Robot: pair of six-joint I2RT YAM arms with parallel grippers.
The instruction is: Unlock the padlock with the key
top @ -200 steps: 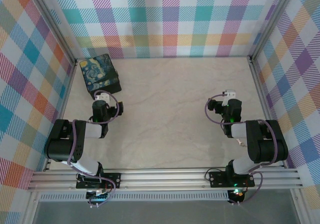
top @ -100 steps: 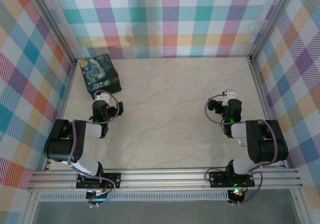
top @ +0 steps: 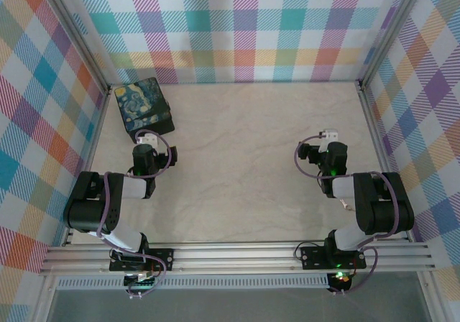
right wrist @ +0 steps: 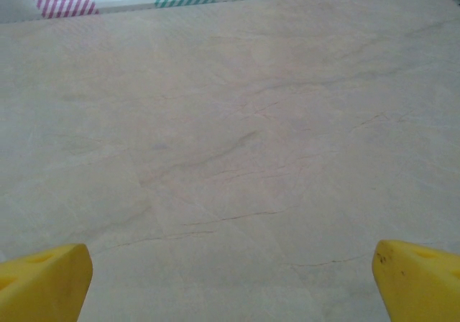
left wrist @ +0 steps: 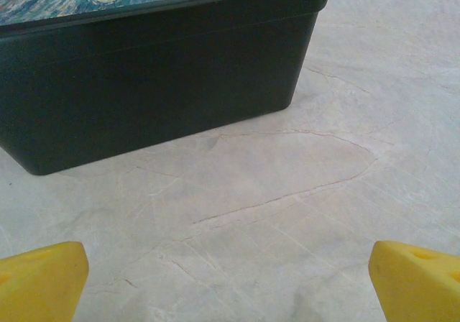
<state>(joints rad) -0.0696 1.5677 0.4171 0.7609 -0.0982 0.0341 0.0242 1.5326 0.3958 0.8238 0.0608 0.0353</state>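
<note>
Nothing moved | left jaws facing box (left wrist: 158, 70) | right jaws over table (right wrist: 230, 157)

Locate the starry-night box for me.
Top view: the starry-night box sits in the far-left corner of the table, just beyond the left gripper. The left wrist view shows its dark side wall ahead of the yellow fingers.

Dark box (top: 143, 106), swirly blue-yellow lid on, at far-left corner of table (top: 244, 157), flat on its pale marbled top. Plaid walls (top: 244, 27) along table's far, left and right edges. Aluminium rail (top: 237, 254) along its near edge
</note>
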